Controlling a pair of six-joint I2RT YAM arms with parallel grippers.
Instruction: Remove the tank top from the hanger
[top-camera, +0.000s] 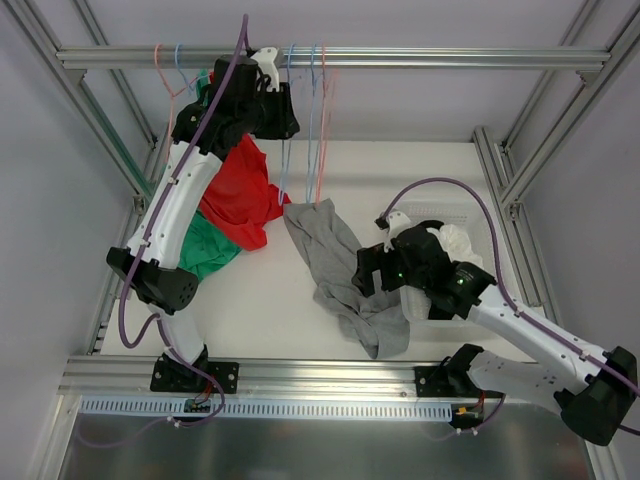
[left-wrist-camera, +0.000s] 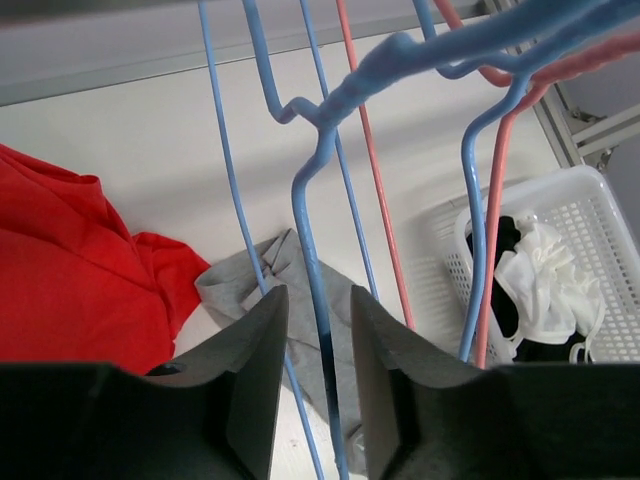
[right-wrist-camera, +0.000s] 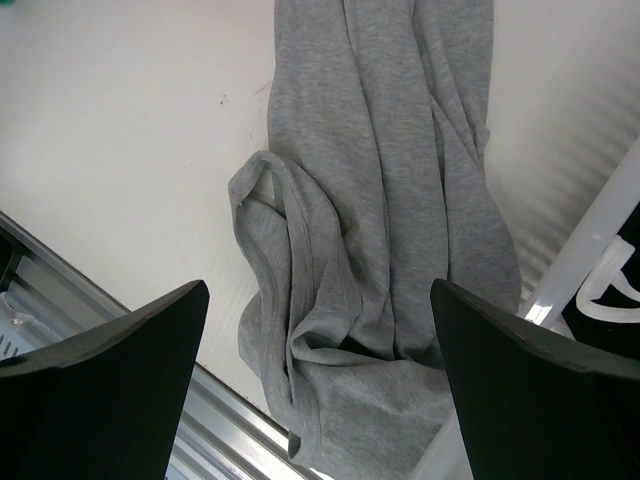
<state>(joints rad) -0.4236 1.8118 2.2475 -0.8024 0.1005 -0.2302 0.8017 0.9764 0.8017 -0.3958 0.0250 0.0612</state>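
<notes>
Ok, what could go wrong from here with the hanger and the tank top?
The blue hanger runs through the barely parted left end effector; pulling away could snag it and drag it along the rail. The gray tank top lies bunched under the open right end effector; a low move might catch a fold.

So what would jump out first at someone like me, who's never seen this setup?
Probably the bright red cloth at the left, partly under the left arm, and the gray tank top lying crumpled mid-table. Next comes the left gripper up by the rail, its fingers straddling a blue hanger, while the right gripper hangs wide open over the gray fabric.
</notes>
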